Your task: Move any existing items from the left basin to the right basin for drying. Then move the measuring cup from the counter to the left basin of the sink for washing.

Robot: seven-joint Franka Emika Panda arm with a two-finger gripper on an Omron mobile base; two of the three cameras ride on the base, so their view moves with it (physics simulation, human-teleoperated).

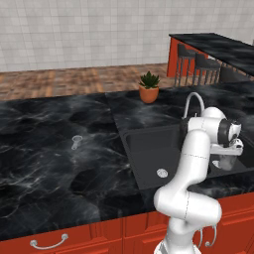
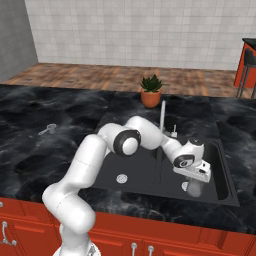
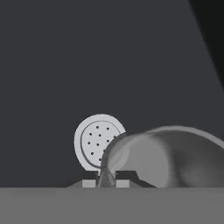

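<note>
While the gripper (image 2: 193, 181) pinches the rim of a translucent grey cup (image 2: 193, 188), jaws nearly together on its thin wall, that cup hangs low inside the right basin (image 2: 220, 175) of the sink. In the hand view the cup (image 3: 170, 157) sits between the fingertips (image 3: 126, 176), with the round perforated drain (image 3: 94, 140) of the basin just behind it. Left of the sink, the measuring cup (image 1: 77, 142) lies on the black marble counter (image 1: 49, 163), well apart from the left basin (image 1: 149, 154). Behind the sink stands a potted plant (image 1: 149, 87), with the curved faucet (image 1: 194, 101) at the sink's back edge.
</note>
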